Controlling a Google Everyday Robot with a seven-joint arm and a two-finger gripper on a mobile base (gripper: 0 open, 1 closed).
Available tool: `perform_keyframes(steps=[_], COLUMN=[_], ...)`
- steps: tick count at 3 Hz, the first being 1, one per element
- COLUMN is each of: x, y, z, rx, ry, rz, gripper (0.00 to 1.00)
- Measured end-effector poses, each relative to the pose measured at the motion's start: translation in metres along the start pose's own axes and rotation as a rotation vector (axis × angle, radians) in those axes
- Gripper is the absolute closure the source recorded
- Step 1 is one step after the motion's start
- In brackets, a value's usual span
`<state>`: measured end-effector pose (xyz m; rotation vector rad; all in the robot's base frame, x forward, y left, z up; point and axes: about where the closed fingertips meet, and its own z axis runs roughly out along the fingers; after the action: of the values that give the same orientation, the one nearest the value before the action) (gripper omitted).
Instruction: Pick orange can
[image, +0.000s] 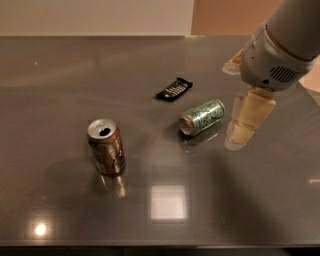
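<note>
We see the orange can (106, 147) standing upright on the table (60, 70), left of centre. Our tool (232, 102) hovers at the right, spread and empty, just beside a green can (202, 116) lying on its side.

Dim room; ceiling lights glare off the table (75, 75), pincer (239, 107) at right casts shadow.
</note>
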<state>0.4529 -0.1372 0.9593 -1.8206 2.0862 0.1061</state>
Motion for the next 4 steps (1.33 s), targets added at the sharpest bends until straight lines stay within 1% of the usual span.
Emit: perform_keyframes(steps=[1, 2, 3, 4], x=[-0.043, -0.083, -0.118, -0.148], y=[0.012, 0.025, 0.033, 0.037], z=[0.022, 0.045, 0.065, 0.084], rx=[-0.053, -0.092, -0.098, -0.113], ry=[-0.078, -0.155, -0.236, -0.292], rz=[-0.059, -0.105, -0.130, -0.135], gripper=[0.00, 0.00, 0.00, 0.00])
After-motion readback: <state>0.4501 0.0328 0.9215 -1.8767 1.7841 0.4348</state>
